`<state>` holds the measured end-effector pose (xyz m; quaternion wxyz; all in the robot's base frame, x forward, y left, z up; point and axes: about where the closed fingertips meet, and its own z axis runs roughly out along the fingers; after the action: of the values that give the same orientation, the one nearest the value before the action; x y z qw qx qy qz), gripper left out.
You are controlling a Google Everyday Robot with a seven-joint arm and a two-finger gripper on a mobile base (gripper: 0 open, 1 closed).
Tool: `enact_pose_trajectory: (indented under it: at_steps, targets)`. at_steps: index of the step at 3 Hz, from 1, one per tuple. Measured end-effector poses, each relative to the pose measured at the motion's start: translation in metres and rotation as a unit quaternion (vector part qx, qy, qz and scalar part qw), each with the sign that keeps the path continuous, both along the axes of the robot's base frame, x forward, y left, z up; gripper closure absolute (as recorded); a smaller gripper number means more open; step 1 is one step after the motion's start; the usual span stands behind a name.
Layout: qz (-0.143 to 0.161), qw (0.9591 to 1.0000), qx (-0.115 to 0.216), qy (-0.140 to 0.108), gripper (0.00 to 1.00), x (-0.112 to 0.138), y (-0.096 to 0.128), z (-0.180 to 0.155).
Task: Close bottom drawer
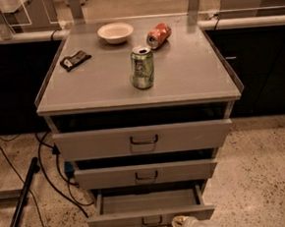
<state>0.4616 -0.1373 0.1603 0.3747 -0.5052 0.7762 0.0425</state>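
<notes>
From my station, the gripper (183, 225) is a pale shape with a yellowish tip at the bottom edge of the view. It sits low, just in front of the right part of the bottom drawer's front, and I cannot tell whether it is apart or together, or whether it touches the drawer.

The narrow grey metal bottom drawer (150, 217) of the grey metal cabinet (57, 100) is pulled out furthest of the three. Its small dark loop handle (152, 221) is centred on its front. Inside it I see only its bare grey floor.

The mid-sized grey middle drawer (146, 175) and the tall grey top drawer (143, 139) above it each stand a little open, with dark gaps over them.

On the cabinet top, a green drinks can (142, 67) stands upright near the middle with its top opened. I cannot read its label. Behind it a dented red can (158, 35) lies on its side, its print also unreadable. Just left of the red can is a shallow white bowl (115, 32), which shows only its pale inside. A dark flat wrapper (75, 60) lies towards the left edge.

Black cables (49, 177) and a black rod (22, 199) lie on the speckled floor at the left.
</notes>
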Motion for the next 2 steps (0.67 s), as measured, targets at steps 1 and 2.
enact_pose_trajectory:
  at_steps: [1,2]
  targets:
    - [0.010,0.9998,0.001,-0.016,1.00,0.022,0.010,-0.017]
    - [0.018,0.9988,0.007,-0.045,1.00,0.050,0.020,-0.028]
